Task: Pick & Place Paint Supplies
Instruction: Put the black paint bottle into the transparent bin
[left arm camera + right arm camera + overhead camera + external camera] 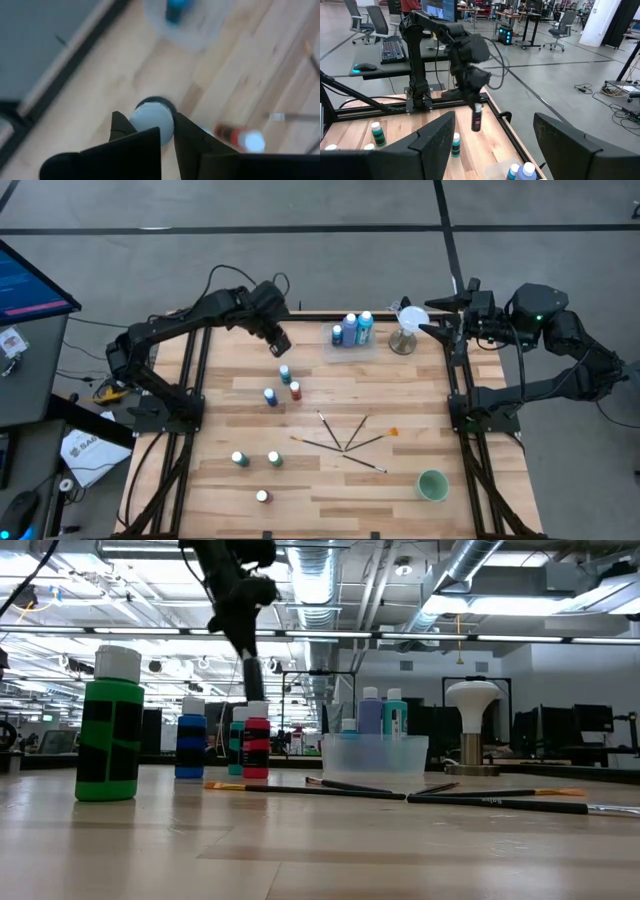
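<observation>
Above the wooden table (400, 395), a small white-capped paint bottle (477, 119) is held clear of the surface, clamped by its cap between the fingers of the left gripper (282, 345). Its dark body is blurred, so its colour cannot be made out, possibly black. Just beyond, a clear plastic tub (352, 340) holds three bottles. Thin paintbrushes (345, 442) are fanned out mid-table. At the far right edge, the right gripper (432, 318) is parked with fingers spread beside a white-topped stand (409, 320).
</observation>
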`<state>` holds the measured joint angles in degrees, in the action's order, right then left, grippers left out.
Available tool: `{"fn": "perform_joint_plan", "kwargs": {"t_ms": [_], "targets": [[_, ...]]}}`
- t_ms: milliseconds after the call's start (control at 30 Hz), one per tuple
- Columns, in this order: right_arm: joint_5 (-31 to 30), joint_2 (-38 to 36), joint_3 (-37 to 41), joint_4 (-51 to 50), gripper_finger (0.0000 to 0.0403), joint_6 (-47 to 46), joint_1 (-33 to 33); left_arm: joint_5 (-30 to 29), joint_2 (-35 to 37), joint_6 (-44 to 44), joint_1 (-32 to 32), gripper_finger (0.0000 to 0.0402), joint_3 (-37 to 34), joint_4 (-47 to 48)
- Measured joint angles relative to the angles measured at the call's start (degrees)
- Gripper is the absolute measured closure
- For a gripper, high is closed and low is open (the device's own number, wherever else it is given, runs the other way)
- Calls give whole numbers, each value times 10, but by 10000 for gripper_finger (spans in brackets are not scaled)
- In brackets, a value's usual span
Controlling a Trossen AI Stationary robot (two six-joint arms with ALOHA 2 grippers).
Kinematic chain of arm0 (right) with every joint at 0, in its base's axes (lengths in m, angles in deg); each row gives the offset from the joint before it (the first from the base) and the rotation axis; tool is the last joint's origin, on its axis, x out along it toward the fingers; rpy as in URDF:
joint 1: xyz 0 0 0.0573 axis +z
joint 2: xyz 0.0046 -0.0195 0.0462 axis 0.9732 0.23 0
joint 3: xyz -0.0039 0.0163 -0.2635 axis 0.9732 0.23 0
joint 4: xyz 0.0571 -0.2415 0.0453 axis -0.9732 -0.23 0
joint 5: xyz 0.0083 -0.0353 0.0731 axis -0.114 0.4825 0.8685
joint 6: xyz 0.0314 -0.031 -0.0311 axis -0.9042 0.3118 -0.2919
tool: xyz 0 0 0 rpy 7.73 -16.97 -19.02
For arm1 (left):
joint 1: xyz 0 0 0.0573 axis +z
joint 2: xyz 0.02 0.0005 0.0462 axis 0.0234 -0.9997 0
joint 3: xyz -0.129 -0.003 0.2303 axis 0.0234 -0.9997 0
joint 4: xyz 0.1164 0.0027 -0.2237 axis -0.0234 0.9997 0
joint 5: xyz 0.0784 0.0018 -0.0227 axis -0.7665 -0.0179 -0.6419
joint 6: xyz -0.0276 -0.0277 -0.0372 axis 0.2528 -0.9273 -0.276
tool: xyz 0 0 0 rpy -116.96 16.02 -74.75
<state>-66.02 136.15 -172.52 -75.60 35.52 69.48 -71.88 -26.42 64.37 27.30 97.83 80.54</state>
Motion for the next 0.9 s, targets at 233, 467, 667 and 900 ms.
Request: {"fn": "perform_joint_plan", "kwargs": {"t_ms": [233, 467, 667, 900], "targets": [[0, 0, 0, 0, 137, 0, 0, 18, -33, 9, 1, 401, 40, -55], [0, 0, 0, 0, 137, -6, -1, 49, -143, 58, -20, 401, 135, -55], [0, 0, 0, 0, 137, -16, -1, 43, -201, 77, -26, 401, 204, -58], [0, 0, 0, 2, 137, -16, 0, 43, -220, 88, -26, 401, 213, -82]]}}
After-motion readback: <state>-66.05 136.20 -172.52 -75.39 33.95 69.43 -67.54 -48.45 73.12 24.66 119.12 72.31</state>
